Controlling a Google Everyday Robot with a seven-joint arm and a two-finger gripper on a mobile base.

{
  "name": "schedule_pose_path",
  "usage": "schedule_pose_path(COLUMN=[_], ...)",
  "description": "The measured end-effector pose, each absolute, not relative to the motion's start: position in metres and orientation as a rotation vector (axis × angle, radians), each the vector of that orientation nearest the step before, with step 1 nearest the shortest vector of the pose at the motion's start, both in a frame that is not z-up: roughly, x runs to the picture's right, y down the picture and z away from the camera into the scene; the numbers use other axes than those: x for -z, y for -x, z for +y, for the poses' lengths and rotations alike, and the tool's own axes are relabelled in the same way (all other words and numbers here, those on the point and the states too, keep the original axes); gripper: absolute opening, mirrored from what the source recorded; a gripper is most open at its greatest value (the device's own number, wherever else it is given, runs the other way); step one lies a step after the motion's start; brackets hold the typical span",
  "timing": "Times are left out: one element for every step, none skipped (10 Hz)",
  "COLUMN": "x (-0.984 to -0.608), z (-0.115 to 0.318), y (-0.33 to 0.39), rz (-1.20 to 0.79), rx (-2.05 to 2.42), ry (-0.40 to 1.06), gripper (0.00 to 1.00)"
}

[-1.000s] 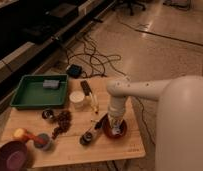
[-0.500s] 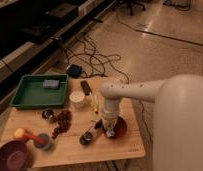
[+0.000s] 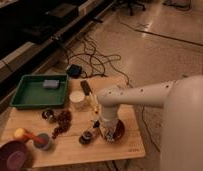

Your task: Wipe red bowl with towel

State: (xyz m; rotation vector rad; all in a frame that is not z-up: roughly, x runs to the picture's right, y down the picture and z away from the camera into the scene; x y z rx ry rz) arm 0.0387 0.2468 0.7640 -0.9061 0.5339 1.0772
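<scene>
The red bowl (image 3: 121, 129) is sitting near the front right corner of the wooden counter (image 3: 70, 150), upright with its opening facing up. Being round, it is showing no long axis and pointing no particular way. Only its right rim is showing, since the gripper (image 3: 110, 133) is reaching straight down into it from above and covering its left part and most of the dark inside. The bowl is lying directly under the gripper tip and slightly to its right. Whether the gripper is spread or pressed together cannot be told, and no towel can be made out at its tip.

Just left of the bowl a small dark round object (image 3: 86, 136) is resting on the counter. Farther back, a white cup (image 3: 77, 99) is standing beside a long dark object (image 3: 86, 88). A brown clump (image 3: 62, 123) is lying toward the middle. A green tray (image 3: 25, 95) is occupying the back left corner, carrying a grey block (image 3: 51, 84). A maroon-purple bowl (image 3: 12, 156) is sitting at the front left corner, well apart from the red one.
</scene>
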Motion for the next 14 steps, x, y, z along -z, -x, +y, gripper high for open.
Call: schedule_pose_path(x=[-0.764,-0.767,-0.769,-0.772,-0.777,-0.783,-0.788,-0.796,-0.799,-0.805,-0.812,-0.818,-0.822,-0.825], z=[0.249,0.249,0.248,0.246,0.241,0.237,0.233,0.229,0.228,0.226,0.224,0.221,0.218,0.214], y=[-0.046,-0.056,-0.062,-0.066,-0.072,-0.078,-0.082,-0.088,-0.088,-0.089,-0.091,-0.094,-0.094,-0.092], rz=[0.546,0.560,0.568,0.575,0.583,0.590,0.595,0.604,0.606,0.615,0.628,0.638,0.641,0.640], rx=[-1.082,-1.089,-1.096,-1.104,-1.117,-1.132,-1.144,-1.157,-1.161,-1.169,-1.177,-1.183,-1.186,-1.185], ry=[0.904,0.902,0.900,0.895,0.887,0.879,0.873,0.864,0.861,0.856,0.850,0.845,0.841,0.836], gripper=[0.00,0.00,0.00,0.00,0.00,0.00,0.00,0.00,0.00,0.00,0.00,0.00,0.00,0.00])
